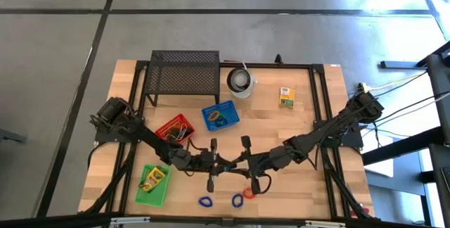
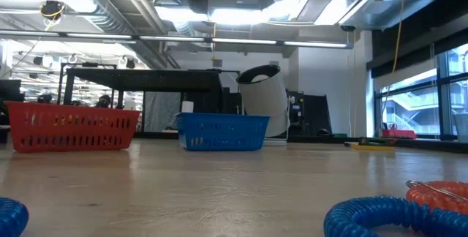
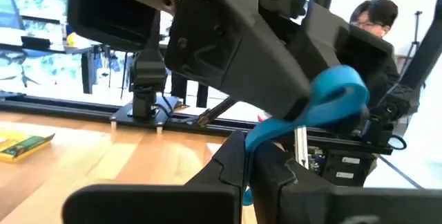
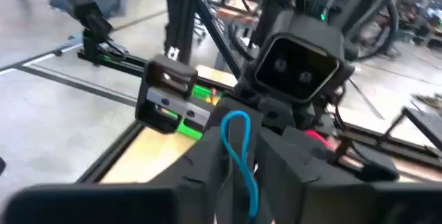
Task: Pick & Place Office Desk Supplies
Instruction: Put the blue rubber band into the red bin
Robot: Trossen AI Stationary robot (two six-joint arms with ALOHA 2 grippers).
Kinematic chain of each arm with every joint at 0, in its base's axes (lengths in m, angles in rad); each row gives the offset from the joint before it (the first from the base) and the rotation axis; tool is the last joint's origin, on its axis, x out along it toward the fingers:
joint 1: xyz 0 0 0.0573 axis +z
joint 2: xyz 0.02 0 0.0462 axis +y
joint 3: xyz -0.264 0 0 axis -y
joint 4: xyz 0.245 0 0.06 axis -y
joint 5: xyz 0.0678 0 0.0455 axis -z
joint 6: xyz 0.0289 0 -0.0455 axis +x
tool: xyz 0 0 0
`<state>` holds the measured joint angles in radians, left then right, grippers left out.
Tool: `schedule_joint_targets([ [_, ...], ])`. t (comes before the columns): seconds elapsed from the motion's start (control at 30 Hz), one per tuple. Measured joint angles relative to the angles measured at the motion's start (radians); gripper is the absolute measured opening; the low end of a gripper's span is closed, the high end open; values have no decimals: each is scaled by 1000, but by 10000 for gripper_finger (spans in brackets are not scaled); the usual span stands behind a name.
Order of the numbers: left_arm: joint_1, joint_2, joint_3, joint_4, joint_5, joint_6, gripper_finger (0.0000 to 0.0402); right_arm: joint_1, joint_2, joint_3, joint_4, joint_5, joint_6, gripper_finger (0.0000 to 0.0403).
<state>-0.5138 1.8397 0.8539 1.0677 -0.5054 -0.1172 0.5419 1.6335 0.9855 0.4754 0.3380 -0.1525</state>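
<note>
Above the middle of the table's near half, my left gripper [image 1: 222, 162] and my right gripper [image 1: 238, 165] meet tip to tip, both roughly level. A thin blue loop [image 3: 314, 106] runs between them. My left gripper [image 3: 250, 153] is shut on one end of it. The loop's other end [image 4: 237, 144] stands between the slightly parted fingers of my right gripper [image 4: 238, 179]. On the table near its front edge lie two blue loops [image 1: 204, 201] [image 1: 238, 200] and a red one [image 1: 248, 193]. A yellow-and-green box [image 1: 285, 96] lies flat at the far right. My left gripper pinches the blue loop's near end [image 3: 257, 138] between its two fingers, which lie level and point toward the table's right. The loop is clear of the table and rises slanting toward the other gripper. My right gripper has a finger on either side of the loop's other end [image 4: 242, 162]; I cannot tell whether they touch it.
A red basket [image 1: 174, 128], a blue basket [image 1: 220, 116] and a green basket [image 1: 152, 184] stand on the table's left half. The black mesh stand [image 1: 184, 73] and the white cup [image 1: 241, 81] are at the far edge. A person [image 3: 373, 18] is beyond the table.
</note>
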Motion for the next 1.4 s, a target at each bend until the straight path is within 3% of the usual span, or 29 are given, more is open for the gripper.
schedule_joint_targets([
  [0.13,2,-3,0,-25,-46,-18,4,8,-53,0,-131,78,42,157],
  [0.27,-4,-53,0,-199,-152,-28,4,22,-135,0,-353,115,154,210],
  [0.53,-2,-271,0,-923,-394,-311,4,60,-251,0,-655,115,433,244],
  [0.73,25,-420,0,-1545,-339,-745,4,84,-243,0,-767,115,522,244],
  [0.9,34,-442,0,-1908,-193,-1075,4,90,-209,0,-786,112,545,245],
  [1.13,30,-433,-65,-1958,9,-1205,4,90,-150,0,-793,-1,608,245],
  [1.4,16,-433,-99,-1958,11,-1249,5,90,-39,0,-790,-219,645,245],
])
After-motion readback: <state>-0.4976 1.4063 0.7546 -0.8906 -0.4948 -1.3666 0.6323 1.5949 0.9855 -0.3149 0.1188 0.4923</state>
